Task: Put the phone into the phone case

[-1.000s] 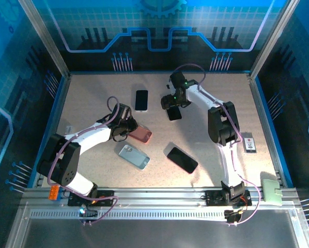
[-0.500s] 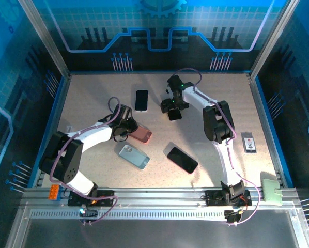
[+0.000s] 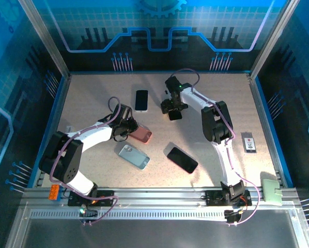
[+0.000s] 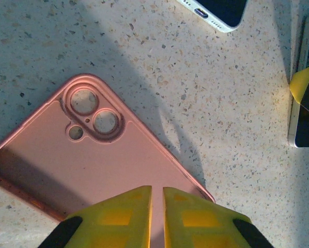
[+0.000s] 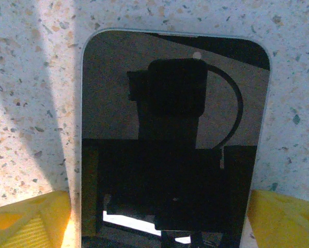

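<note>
My left gripper (image 4: 157, 199) hovers over the pink case (image 4: 92, 160), jaws narrow. Right of that case, my right gripper (image 5: 157, 219) straddles the phone (image 5: 175, 103), jaws wide.

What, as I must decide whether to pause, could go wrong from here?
The open right pincer straddles the phone, lying flat on the table; closing on its thin edges, the pincer might slip off.
The left pincer does not grip the pink case, so the case may pivot when a phone is pressed in.
</note>
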`<state>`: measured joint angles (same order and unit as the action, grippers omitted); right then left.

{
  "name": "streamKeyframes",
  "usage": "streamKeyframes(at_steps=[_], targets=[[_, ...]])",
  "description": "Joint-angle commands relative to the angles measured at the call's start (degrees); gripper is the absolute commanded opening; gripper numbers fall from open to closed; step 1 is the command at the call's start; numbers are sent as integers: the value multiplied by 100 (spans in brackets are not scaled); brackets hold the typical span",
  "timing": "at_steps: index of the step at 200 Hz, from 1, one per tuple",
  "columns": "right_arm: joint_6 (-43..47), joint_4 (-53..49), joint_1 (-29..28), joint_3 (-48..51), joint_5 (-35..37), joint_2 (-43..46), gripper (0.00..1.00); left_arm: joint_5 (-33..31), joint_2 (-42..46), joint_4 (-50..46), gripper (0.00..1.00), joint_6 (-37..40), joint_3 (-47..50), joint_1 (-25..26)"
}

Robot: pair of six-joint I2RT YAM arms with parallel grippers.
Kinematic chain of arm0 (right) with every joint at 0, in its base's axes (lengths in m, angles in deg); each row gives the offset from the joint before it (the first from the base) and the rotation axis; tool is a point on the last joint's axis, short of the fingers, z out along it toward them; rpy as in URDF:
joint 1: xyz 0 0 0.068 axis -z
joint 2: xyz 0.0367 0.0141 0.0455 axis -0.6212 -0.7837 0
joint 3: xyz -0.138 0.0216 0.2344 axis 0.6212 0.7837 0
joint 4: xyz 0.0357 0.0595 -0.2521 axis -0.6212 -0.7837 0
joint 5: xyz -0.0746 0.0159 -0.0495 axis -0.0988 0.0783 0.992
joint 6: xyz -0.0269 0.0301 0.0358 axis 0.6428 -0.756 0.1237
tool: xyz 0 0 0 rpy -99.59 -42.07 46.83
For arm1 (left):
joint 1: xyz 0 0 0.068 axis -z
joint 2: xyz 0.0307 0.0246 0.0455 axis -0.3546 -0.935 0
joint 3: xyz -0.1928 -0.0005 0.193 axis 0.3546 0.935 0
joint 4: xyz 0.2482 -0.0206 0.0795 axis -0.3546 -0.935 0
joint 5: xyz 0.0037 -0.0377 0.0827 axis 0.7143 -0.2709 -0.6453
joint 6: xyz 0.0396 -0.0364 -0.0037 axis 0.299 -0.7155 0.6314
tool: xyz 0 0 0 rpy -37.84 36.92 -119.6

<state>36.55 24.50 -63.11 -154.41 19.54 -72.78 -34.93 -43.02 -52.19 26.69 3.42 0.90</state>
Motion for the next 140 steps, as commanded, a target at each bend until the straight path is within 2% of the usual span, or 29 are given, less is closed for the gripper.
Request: streamKeyframes(at_steps=[1, 50, 72, 106, 140], targets=[[-45, -430, -70, 177, -49, -328, 89, -65, 121, 80, 14, 16, 6, 28], [37, -560, -112, 146, 188, -485, 79, -124, 252, 36, 14, 25, 60, 27], [102, -582, -155, 170, 352, -504, 69, -128, 280, 46, 14, 4, 87, 30], [159, -344, -148, 456, 353, -130, 68, -120, 327, 43, 15, 30, 65, 54], [388, -240, -120, 675, -74, 476, 68, -132, 279, -7, 23, 180, -152, 158]])
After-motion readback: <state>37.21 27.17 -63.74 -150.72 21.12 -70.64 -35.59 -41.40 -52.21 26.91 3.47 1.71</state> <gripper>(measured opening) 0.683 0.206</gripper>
